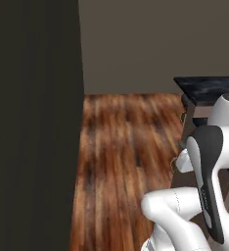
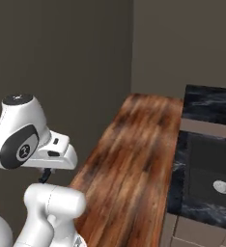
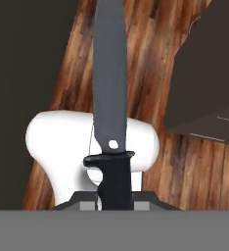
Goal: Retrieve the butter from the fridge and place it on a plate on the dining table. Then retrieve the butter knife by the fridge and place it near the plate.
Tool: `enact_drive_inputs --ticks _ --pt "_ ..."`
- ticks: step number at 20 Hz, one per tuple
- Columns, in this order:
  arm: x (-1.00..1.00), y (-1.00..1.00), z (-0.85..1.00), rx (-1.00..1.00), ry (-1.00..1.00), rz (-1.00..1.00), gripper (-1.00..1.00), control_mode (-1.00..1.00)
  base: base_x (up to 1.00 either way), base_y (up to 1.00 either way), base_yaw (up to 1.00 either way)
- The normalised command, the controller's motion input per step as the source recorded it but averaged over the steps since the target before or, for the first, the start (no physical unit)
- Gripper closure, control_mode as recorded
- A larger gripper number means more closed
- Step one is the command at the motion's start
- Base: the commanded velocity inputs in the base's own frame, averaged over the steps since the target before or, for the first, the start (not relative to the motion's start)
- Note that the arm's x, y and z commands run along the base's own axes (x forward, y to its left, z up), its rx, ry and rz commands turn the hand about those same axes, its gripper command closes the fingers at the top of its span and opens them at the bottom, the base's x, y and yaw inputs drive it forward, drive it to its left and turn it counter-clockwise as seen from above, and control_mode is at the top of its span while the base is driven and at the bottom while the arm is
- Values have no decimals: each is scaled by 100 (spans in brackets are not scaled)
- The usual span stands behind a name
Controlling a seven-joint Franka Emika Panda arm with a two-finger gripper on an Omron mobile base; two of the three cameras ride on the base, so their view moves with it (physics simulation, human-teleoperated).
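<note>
We see the butter knife [image 3: 111, 103] in the hand view, its black handle clamped between the jaws of the gripper [image 3: 115, 202] and partly hidden by them; its long, smooth grey blade points up over the streaky brown wooden floor [image 1: 126, 162] and is cut off at the top edge. A black veined marble counter [image 2: 209, 103] edge shows at right, cropped.

Floor [image 1: 126, 162] open between dark wall [image 1: 33, 122], counter [image 1: 209, 88].

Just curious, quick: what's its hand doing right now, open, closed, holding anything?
Hand: closed on the knife, gripping its black handle.
</note>
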Motion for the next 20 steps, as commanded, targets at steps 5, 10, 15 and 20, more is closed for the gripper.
enact_drive_inputs --ticks 5,10,15,20 --pt "0 0 0 0 0 0 100 100 100 47 -57" --pt "0 0 0 0 0 0 100 100 100 51 -54" --pt "0 0 0 0 0 0 100 100 100 65 -52" --pt "0 0 0 0 0 0 100 100 100 97 -43"
